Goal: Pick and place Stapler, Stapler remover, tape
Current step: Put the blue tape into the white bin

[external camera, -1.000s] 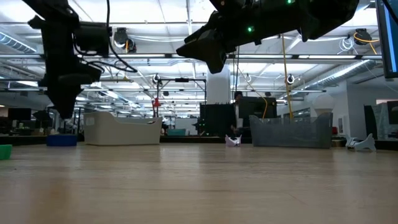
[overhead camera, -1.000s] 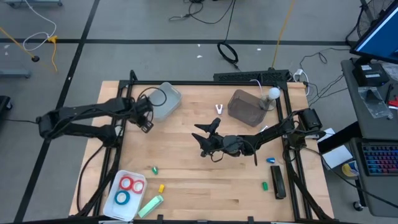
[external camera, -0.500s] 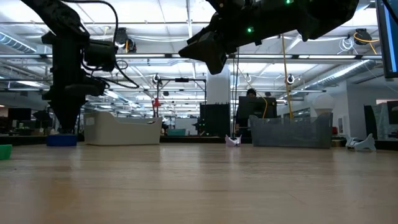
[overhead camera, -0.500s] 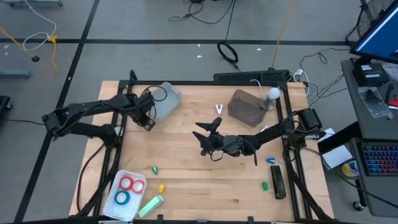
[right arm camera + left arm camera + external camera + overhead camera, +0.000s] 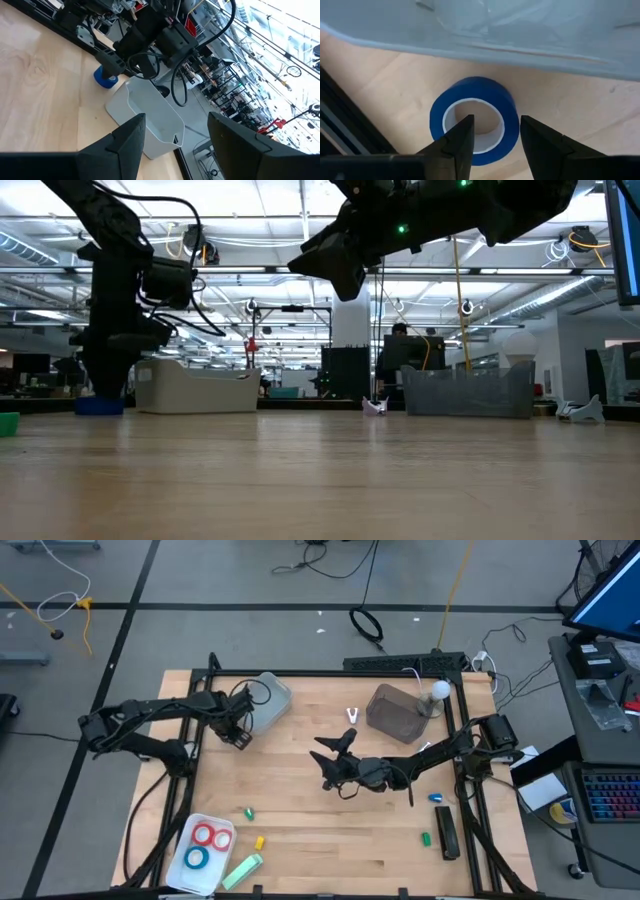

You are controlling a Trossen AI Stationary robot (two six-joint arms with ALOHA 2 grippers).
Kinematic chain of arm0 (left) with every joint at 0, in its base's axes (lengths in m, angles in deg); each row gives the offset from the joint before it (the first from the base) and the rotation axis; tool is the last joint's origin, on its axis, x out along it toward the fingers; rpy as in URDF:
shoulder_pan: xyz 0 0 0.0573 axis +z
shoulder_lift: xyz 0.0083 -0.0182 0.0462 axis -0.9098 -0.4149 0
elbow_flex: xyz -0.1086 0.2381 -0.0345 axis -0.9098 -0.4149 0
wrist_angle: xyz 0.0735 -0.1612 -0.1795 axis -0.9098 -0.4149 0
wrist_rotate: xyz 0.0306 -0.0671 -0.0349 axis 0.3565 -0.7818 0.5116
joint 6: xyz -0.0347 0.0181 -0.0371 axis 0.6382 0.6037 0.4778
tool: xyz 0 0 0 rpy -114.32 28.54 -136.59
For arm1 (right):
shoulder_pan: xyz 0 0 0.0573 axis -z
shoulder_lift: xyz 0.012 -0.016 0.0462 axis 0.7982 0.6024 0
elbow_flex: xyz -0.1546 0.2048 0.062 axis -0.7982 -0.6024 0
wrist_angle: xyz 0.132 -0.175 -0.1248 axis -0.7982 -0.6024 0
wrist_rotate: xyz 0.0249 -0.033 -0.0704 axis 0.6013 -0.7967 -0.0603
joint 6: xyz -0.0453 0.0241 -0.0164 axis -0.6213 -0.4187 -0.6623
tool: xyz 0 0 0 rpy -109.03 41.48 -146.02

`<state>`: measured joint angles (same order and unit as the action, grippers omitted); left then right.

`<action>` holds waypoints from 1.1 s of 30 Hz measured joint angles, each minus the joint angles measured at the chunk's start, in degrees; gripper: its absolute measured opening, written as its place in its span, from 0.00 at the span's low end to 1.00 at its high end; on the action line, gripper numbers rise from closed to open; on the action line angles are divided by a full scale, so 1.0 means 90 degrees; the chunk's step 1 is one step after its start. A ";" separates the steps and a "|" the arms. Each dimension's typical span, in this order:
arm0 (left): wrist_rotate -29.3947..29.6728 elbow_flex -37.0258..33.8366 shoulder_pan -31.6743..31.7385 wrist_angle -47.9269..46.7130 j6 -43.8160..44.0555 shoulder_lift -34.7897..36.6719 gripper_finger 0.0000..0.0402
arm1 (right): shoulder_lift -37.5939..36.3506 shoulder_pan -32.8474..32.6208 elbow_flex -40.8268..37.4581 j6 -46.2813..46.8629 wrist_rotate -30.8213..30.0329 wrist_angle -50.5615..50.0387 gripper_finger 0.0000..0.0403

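A blue tape roll [image 5: 470, 107] lies flat on the wooden table beside the white bin [image 5: 266, 700]; it also shows in the low view [image 5: 98, 406]. My left gripper [image 5: 496, 125] points down and stands open just above the roll. One finger [image 5: 462, 132] is over the pale core and the other [image 5: 532, 135] is beyond the roll's outer wall. My right gripper [image 5: 322, 760] hovers open and level over the table's middle, holding nothing. A red tape roll [image 5: 212, 836] and another blue one [image 5: 198, 858] lie in a white tray [image 5: 190, 875] at the near left. A black stapler [image 5: 446, 833] lies at the near right.
A clear grey bin [image 5: 398, 712] stands at the far right, with a small white object [image 5: 351, 716] left of it. Small green [image 5: 249, 812] and yellow [image 5: 259, 842] pieces lie near the tray. A black frame rail [image 5: 340, 125] runs close to the blue roll.
My left gripper has come down toward the blue tape roll and shifted a little toward the white bin, still pointing down. The roll has stayed where it was, and my right arm has kept still.
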<state>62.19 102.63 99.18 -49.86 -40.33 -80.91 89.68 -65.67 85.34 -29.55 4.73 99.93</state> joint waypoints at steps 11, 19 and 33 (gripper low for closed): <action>-0.0352 -0.0736 -0.0005 0.0736 0.0207 -0.0002 0.40 | 0.0000 0.0000 0.0000 -0.0037 0.0000 0.0002 0.52; 0.0124 -0.0565 -0.0092 0.0682 0.0454 0.0197 0.25 | 0.0000 0.0103 0.0000 -0.0044 -0.0004 0.0002 0.52; 0.0163 0.0415 -0.0369 -0.1087 0.1016 0.1196 0.10 | 0.0000 0.0119 0.0000 -0.0030 -0.0002 0.0002 0.52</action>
<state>63.66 106.37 95.85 -59.65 -31.19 -70.15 89.68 -64.60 85.34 -29.82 4.70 99.95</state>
